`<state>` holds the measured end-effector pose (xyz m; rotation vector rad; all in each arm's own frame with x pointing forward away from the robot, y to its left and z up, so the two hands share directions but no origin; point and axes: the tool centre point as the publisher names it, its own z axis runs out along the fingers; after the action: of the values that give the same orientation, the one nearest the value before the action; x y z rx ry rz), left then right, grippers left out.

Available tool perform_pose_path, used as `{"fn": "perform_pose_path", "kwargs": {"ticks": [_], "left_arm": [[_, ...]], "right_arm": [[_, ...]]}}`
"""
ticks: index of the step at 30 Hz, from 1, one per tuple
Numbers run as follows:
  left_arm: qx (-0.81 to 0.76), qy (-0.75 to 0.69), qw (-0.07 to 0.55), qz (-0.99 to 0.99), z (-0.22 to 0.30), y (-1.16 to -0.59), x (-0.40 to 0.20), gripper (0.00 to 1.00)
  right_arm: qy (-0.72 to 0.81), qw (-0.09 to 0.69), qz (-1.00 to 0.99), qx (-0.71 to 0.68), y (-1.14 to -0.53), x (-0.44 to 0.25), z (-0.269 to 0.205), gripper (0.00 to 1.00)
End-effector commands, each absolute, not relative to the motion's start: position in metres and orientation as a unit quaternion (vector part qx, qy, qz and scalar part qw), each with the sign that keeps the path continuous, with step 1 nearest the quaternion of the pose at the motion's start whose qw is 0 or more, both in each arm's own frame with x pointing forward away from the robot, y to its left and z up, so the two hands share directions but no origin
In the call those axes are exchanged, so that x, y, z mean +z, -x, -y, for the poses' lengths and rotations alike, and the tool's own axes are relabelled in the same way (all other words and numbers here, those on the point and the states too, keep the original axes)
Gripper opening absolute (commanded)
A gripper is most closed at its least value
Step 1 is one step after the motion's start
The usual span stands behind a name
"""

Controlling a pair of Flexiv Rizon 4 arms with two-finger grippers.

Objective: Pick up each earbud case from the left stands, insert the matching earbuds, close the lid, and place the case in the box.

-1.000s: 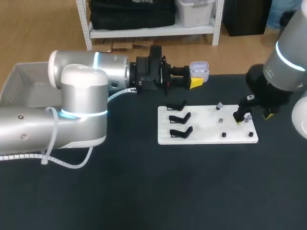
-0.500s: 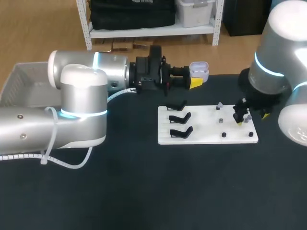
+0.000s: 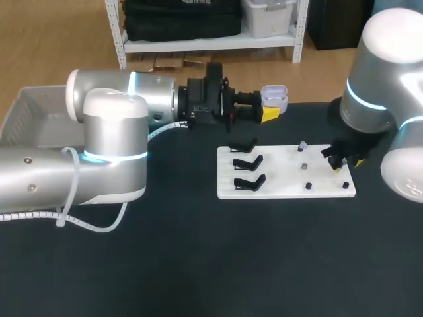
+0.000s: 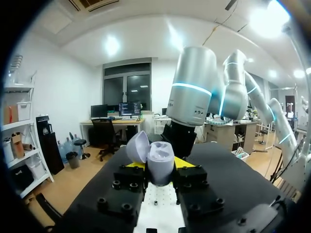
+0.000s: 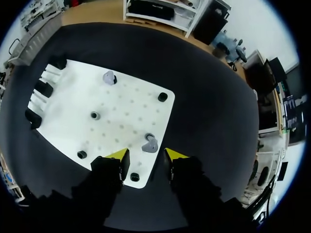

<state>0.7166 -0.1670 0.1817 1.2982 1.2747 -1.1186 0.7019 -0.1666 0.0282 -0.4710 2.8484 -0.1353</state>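
My left gripper (image 3: pixel 269 111) is held above the table's far edge, shut on a pale lavender earbud case (image 3: pixel 275 98) whose lid stands open. In the left wrist view the case (image 4: pixel 159 160) sits upright between the yellow tips of that gripper (image 4: pixel 159 167), its cavities showing. My right gripper (image 3: pixel 344 162) hangs over the right end of the white board (image 3: pixel 277 188). In the right wrist view a lavender earbud (image 5: pixel 149 143) stands on the board just ahead of my right gripper (image 5: pixel 146 156), in line with the gap between its fingers, which stand apart and do not touch it. A second earbud (image 5: pixel 109 77) stands farther along the board.
Three black stands (image 3: pixel 246 162) line the board's left end, all without cases. Small black pegs (image 5: pixel 163 96) dot the board. A grey mesh basket (image 3: pixel 30 112) sits beside the table at the far left. Dark tabletop surrounds the board.
My right arm has turned and moved lower over the board's right end, and its fingers have drawn closer together. The left arm and the case have stayed still.
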Motion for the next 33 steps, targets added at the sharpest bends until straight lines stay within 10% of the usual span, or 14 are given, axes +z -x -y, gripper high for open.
{"fn": "perform_pose_path", "kwargs": {"ticks": [1, 12, 21, 33], "left_arm": [[-0.458, -0.531, 0.486, -0.521, 0.167, -0.715, 0.180, 0.00], [-0.458, -0.531, 0.486, -0.521, 0.167, -0.715, 0.180, 0.00], [-0.458, -0.531, 0.486, -0.521, 0.167, -0.715, 0.180, 0.00], [-0.458, -0.531, 0.486, -0.521, 0.167, -0.715, 0.180, 0.00]], "right_arm": [[0.160, 0.121, -0.979, -0.047, -0.708, 0.024, 0.166, 0.45], [0.153, 0.121, -0.980, -0.048, -0.713, 0.022, 0.168, 0.39], [0.151, 0.118, -0.980, -0.048, -0.713, 0.019, 0.165, 0.00], [0.128, 0.128, -0.982, -0.051, -0.701, 0.059, 0.165, 0.00]]}}
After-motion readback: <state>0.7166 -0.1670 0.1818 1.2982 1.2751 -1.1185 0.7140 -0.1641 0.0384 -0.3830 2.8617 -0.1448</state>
